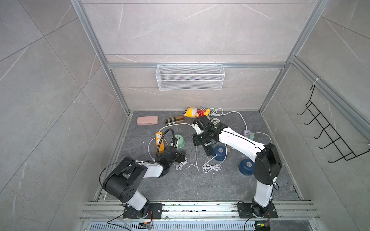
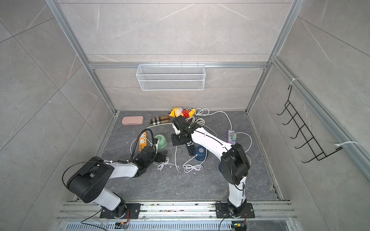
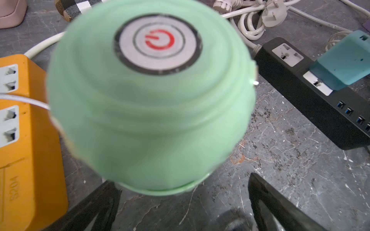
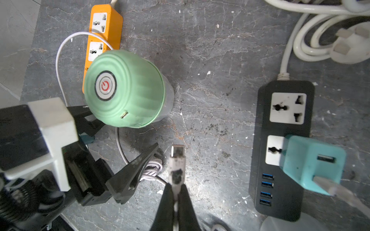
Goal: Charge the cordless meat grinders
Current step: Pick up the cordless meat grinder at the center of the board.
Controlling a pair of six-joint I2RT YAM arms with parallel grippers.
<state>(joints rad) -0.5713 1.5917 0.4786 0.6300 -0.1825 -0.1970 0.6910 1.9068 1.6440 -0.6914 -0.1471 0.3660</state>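
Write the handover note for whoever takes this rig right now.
Left gripper: open, at the green grinder, not gripping.
Right gripper: shut on a white cable plug.
Blue grinder by the black power strip: a coiled cable seems to reach it. Other blue grinder: no cable seen.
Done: nothing confirmed charging.
Left: fit the held plug into the green grinder's empty port, then check the blue ones.
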